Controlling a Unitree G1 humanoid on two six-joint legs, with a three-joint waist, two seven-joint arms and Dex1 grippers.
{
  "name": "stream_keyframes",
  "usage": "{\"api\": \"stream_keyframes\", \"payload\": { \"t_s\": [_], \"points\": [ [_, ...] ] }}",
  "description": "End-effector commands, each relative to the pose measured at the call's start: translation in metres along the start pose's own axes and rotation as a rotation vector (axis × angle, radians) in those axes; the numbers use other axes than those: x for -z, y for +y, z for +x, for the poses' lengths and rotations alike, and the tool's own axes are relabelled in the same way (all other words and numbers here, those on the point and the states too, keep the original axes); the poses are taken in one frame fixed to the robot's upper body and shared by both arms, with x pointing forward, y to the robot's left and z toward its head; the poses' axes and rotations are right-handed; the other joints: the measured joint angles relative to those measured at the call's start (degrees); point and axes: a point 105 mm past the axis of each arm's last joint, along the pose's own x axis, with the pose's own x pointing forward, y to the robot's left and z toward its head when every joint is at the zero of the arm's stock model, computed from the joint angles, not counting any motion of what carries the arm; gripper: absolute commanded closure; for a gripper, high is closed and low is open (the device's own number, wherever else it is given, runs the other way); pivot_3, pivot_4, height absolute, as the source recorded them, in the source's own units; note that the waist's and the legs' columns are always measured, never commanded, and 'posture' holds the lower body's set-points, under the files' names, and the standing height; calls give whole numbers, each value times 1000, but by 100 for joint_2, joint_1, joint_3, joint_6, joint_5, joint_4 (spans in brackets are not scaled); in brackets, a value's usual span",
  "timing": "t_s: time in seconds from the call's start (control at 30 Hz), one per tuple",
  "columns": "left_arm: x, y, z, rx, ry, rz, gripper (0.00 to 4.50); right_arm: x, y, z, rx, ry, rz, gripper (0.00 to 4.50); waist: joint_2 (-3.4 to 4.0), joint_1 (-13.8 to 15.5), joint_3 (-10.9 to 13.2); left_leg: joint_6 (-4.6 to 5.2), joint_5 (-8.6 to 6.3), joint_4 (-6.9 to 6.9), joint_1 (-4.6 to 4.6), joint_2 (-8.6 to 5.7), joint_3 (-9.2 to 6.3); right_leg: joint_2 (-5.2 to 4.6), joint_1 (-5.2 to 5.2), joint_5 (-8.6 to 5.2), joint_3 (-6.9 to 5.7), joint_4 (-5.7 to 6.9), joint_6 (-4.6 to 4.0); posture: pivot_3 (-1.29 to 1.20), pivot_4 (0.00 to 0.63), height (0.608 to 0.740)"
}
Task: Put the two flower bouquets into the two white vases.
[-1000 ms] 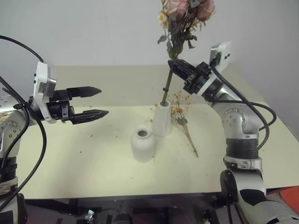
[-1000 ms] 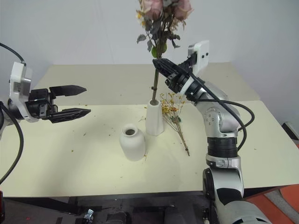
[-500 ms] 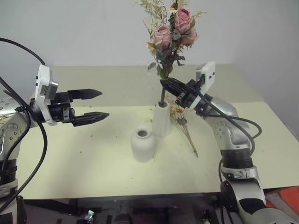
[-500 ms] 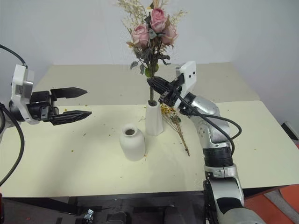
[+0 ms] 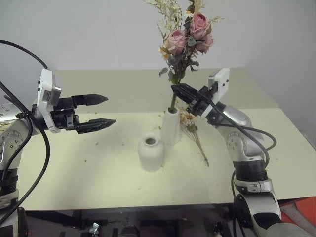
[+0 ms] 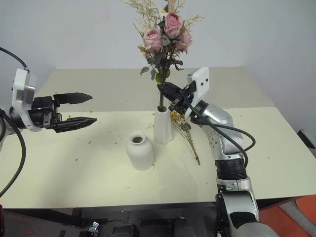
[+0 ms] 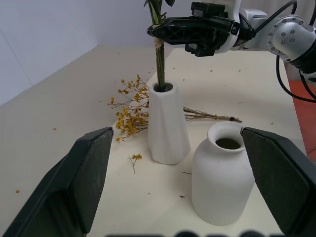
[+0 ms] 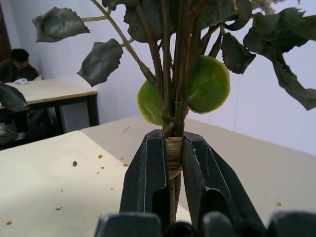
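Gripping the rose bouquet [image 5: 185, 44] at its wrapped stems, the right tool [image 5: 176, 90] stays closed just above the tall vase [image 5: 171, 126]; the left tool [image 5: 104, 110] is open, well apart.

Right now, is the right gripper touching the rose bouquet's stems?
Touching. The right wrist view shows the right gripper shut on the rose bouquet, both fingers pressed against its wrapped stems.

Silver-grey jointed arms, black fingers [image 5: 94, 111], white wrist housings, black cables.
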Motion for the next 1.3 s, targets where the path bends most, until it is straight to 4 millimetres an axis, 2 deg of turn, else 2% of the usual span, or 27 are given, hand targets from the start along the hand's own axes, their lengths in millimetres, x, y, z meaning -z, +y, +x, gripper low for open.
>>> {"api": "stream_keyframes", "payload": {
  "t_s": [0.03,0.23,0.47,0.97,1.13,1.3],
  "points": [
    [-13,-1,-5,-7,-11,52,0,-2,-9,-4,39,2,-6,4283,0,1,0,0,0,0,0,0,0,0,0,0,0,0,0,0,150,740],
    [-11,-1,-6,-7,-7,53,0,-11,-11,-8,42,-15,-16,4283,0,2,0,0,0,0,-2,0,0,0,0,0,0,-1,0,0,150,740],
    [-11,-1,-6,-4,-6,58,0,-11,-11,-8,43,-13,-23,4283,0,1,0,0,0,0,-6,0,0,0,-2,0,0,-5,-1,0,150,740],
    [-13,-2,-8,-11,-1,66,0,25,4,1,17,52,-3,4283,0,1,0,0,0,0,-7,0,0,0,-3,0,0,-7,0,0,150,740],
    [-13,-3,-8,-10,2,66,0,26,7,-4,15,58,1,2570,0,11,0,0,0,0,-9,0,-1,-1,-3,1,-1,-8,0,0,150,740],
    [-13,-3,-8,-8,3,66,0,19,-1,-21,37,68,-29,770,0,13,0,0,0,0,-9,0,-1,0,-3,-1,-1,-9,2,0,150,740]
  ]
}}
